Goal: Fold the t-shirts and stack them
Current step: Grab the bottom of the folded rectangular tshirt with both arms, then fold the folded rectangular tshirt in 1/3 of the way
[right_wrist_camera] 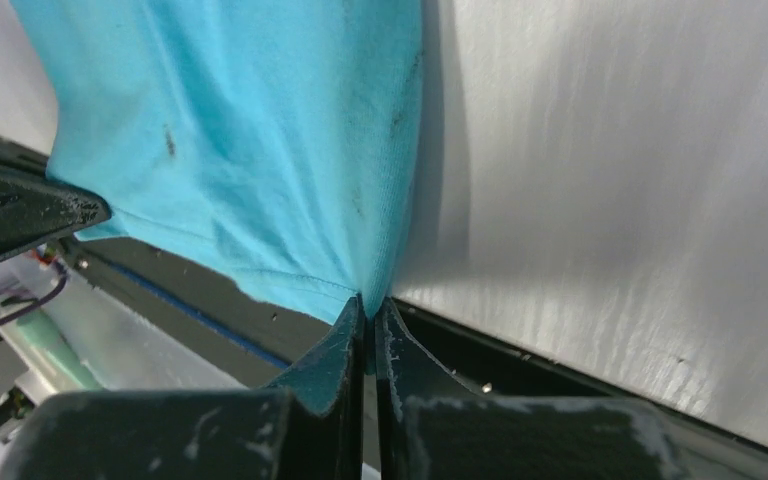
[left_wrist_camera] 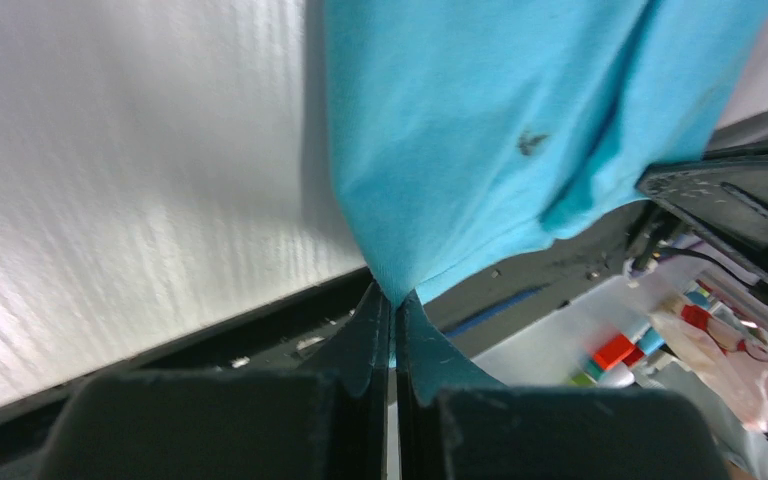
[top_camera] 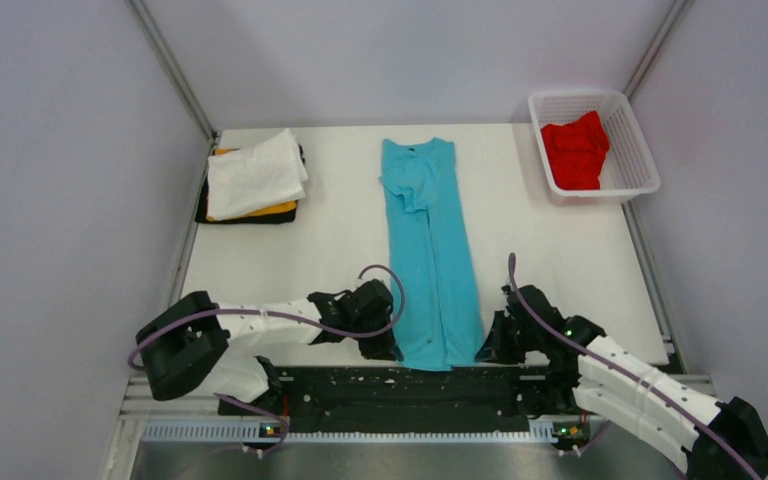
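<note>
Right, at the bottom centre of the overhead view I have both pincers closed tight on the near hem of the turquoise t-shirt [top_camera: 430, 250]. The left gripper [left_wrist_camera: 393, 300] pinches the left hem corner and the right gripper [right_wrist_camera: 368, 305] the right one, each with only a sliver of cloth between its tips.

The shirt lies as a long narrow strip up the middle of the table [top_camera: 290, 260], sides folded in, collar at the far end.

My worry is how little cloth each bite holds. If I lift or carry the hem toward the collar, one corner could slip free and the fold would land crooked. The tucked-in sides could also fall open if I raise it too high.

At the upper left the white t-shirt [top_camera: 255, 175] tops the yellow-orange t-shirt [top_camera: 270, 211] and black t-shirt [top_camera: 205, 212]. At the upper right the red t-shirt [top_camera: 575, 150] sits crumpled in the white mesh basket [top_camera: 650, 165].

I can read no brand or writing anywhere.
</note>
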Robot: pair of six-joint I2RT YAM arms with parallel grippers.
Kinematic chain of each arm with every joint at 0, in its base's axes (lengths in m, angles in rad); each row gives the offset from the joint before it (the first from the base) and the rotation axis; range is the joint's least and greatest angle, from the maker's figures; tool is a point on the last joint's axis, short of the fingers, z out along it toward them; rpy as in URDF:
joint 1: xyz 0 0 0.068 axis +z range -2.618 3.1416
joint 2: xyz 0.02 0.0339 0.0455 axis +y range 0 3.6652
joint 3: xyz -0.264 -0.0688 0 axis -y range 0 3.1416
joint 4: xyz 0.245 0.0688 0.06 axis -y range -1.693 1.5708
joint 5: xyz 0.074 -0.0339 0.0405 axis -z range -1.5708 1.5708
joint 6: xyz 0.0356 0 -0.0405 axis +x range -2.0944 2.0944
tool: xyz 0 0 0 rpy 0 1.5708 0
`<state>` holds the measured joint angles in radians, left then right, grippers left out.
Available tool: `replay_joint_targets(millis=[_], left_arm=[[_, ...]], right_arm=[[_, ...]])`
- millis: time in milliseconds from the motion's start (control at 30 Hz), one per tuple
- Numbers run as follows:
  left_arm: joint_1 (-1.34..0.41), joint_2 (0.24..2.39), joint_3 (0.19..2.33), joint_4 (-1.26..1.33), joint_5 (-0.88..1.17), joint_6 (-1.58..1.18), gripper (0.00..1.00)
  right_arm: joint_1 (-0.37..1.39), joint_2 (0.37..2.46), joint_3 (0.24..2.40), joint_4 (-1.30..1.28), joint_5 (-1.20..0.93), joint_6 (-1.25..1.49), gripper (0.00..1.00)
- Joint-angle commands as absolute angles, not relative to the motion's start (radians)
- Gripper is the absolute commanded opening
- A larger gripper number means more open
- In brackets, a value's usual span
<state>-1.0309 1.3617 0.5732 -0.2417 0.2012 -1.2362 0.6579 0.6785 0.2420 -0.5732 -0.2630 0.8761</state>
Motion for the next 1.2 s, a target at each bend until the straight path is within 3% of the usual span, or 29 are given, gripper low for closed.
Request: replay_joint_targets(millis=[0,100,300,733,1167], left_arm=[[-1.036,1.313,0.582,-0.173,0.245,-1.277,0.00],[-1.001,1.365,0.650,-0.176,0.279,-1.220,0.00],[-0.792,1.453,0.788,-0.227,0.340,-1.109,0.00],[-0.521,1.754,1.231,-0.323,0.374,-0.926,0.00],[-0.399,1.952,1.466,-0.405,0.361,-0.834,0.00]], right_arm=[[0.654,0.620,0.294,-0.673,-0.368,0.893,0.00],[0.653,0.670,0.369,-0.636,-0.342,0.874,0.00],[0.624,0.970,0.602,-0.582,-0.198,0.746,0.00],[0.429,1.425,1.015,-0.470,-0.186,0.545,0.00],[0.315,1.662,1.172,-0.319,-0.195,0.539,0.00]])
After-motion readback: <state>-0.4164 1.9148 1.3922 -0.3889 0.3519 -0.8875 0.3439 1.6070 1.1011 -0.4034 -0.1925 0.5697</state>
